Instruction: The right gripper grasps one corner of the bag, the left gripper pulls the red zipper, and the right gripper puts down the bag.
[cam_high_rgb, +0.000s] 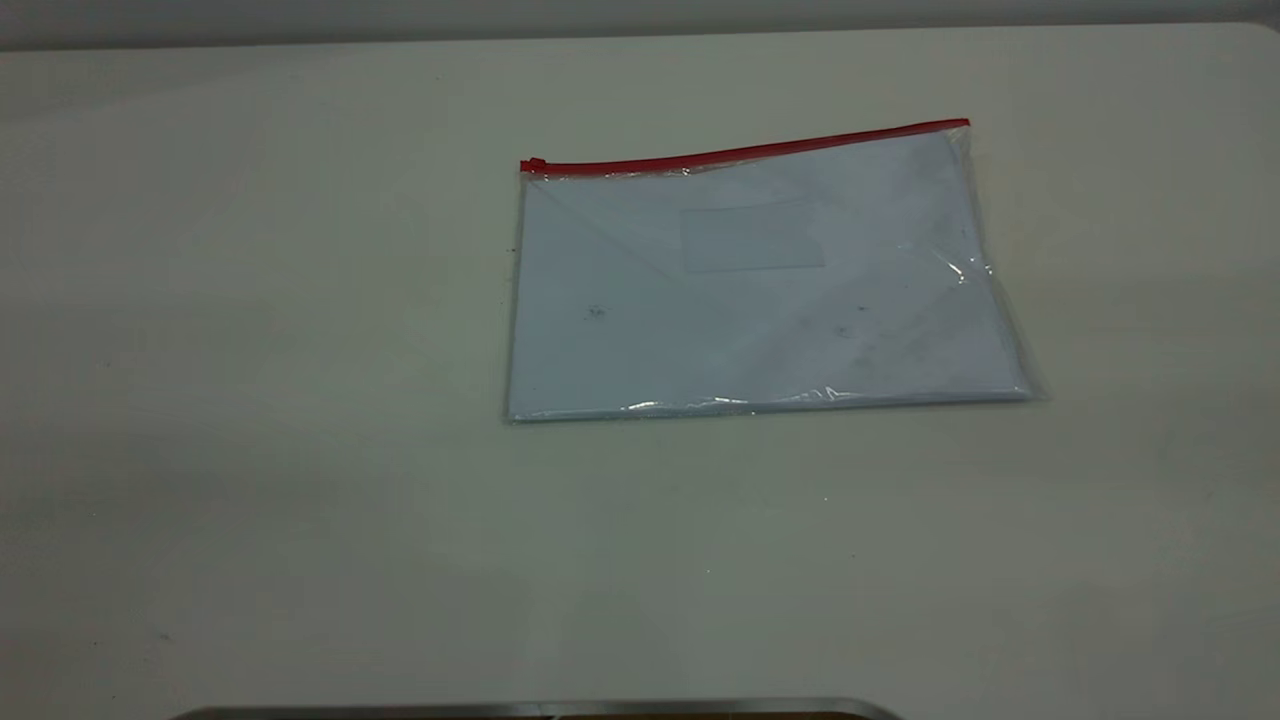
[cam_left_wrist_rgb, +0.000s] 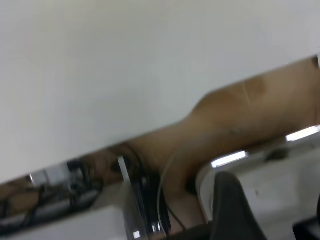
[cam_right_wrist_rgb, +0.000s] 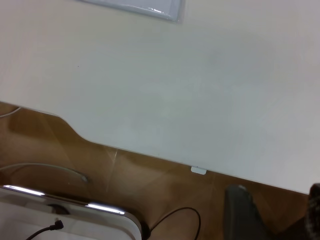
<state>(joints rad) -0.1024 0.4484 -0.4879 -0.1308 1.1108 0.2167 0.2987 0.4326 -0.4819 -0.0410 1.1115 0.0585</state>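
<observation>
Since the bag (cam_high_rgb: 765, 285) lies flat and untouched on the table (cam_high_rgb: 250, 450), right of centre in the outside view, with the red zipper (cam_high_rgb: 745, 152) along its far edge and the slider (cam_high_rgb: 533, 165) at the left end, every step seems left to do. The left gripper (cam_left_wrist_rgb: 235, 210) sits off the table edge, well away; its fingers are open. The right gripper (cam_right_wrist_rgb: 272, 212) hangs past the table's edge, fingers apart, holding nothing, the bag's near corner far off.
</observation>
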